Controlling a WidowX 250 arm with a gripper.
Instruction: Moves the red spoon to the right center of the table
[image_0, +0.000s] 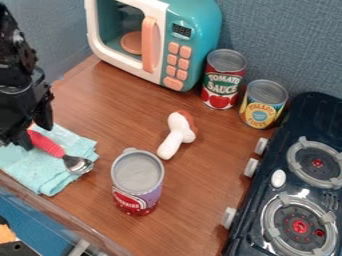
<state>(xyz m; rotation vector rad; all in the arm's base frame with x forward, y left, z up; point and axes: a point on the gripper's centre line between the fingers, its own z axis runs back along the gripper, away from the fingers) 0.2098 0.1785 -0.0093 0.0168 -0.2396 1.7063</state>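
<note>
The gripper (35, 134) hangs low at the left edge, over the blue cloth. Directly beneath it lies the handle end of the red spoon (47, 144), partly hidden by the gripper. The spoon's red handle slants down to the right, and its metal bowl (78, 164) lies at the right edge of the light blue cloth (48, 176). Whether the gripper holds the handle is unclear. The wooden table (107, 117) stretches to the right of the cloth.
A berries can (137, 177) stands right of the spoon's bowl, with a toy mushroom (176, 139) beyond it. Behind are a teal toy microwave (200, 25), a tomato sauce can (223, 80) and a pineapple can (262, 105). A dark toy stove (267, 187) lines the right side.
</note>
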